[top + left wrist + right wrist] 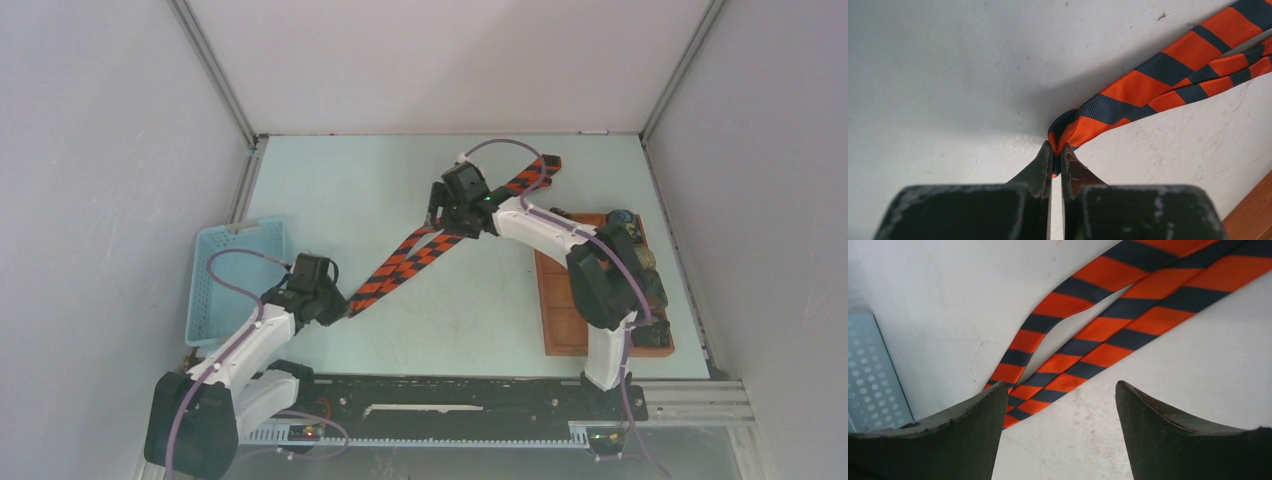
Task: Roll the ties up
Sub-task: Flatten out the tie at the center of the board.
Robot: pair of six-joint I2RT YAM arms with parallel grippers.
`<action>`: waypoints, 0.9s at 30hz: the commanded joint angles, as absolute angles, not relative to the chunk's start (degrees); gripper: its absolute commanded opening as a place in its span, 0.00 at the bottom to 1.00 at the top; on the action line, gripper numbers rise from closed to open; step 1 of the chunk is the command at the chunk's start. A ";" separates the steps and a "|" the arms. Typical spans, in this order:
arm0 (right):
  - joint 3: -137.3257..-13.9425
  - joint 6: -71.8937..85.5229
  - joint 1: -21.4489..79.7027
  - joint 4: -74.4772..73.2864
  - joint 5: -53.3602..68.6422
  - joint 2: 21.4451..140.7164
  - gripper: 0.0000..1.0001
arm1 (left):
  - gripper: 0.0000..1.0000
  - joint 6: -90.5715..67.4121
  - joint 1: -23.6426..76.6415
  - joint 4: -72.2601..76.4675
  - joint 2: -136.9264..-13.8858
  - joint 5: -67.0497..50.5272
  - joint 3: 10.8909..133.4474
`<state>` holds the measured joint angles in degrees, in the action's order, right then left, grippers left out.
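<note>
A long tie [405, 265] with red-orange and black diagonal stripes lies doubled across the table, running from near the left arm up to the far right. My left gripper [1057, 150] is shut on the tie's folded end [1073, 127], and the two strands [1168, 75] trail away to the upper right. My right gripper [1060, 390] hangs open over the tie's middle [1088, 345]. Both strands pass beside its left finger [983, 415], with bare table between the jaws. Small dark rolled ties [643, 268] sit in the brown tray [562, 310].
A light blue plastic basket [235, 280] stands at the table's left edge, beside the left arm, and shows as a perforated wall [870, 380] in the right wrist view. The brown tray's corner [1253, 212] lies to the right of the left gripper. White walls enclose the table.
</note>
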<state>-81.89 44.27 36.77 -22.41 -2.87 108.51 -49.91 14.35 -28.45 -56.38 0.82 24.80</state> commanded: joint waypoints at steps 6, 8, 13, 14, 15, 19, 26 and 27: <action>-93.03 48.32 40.75 -25.37 -0.67 118.54 0.61 | 0.00 -46.25 14.59 -28.66 -54.90 0.54 25.62; -93.96 48.89 41.02 -25.25 -0.68 120.31 0.57 | 0.00 -45.94 14.59 -28.56 -54.92 0.44 25.66; -95.97 50.06 41.27 -24.90 -0.63 123.55 0.52 | 0.00 -45.27 14.59 -28.38 -54.63 0.44 25.34; -96.17 50.24 41.23 -24.57 -0.63 124.02 0.50 | 0.00 -45.19 14.60 -28.23 -54.56 0.44 25.27; -96.31 50.41 41.27 -24.07 0.15 124.43 0.48 | 0.00 -45.06 14.59 -28.23 -54.49 0.44 25.16; -97.26 50.69 41.27 -21.91 1.38 126.04 0.41 | 0.00 -44.93 14.59 -27.71 -54.19 -1.36 24.50; -100.70 51.12 41.27 -22.87 0.83 129.71 0.39 | 0.00 -44.76 14.59 -27.41 -53.80 -2.19 24.35; -100.91 51.08 41.23 -22.85 0.80 130.03 0.38 | 0.00 -44.74 14.59 -27.42 -53.69 -2.24 24.35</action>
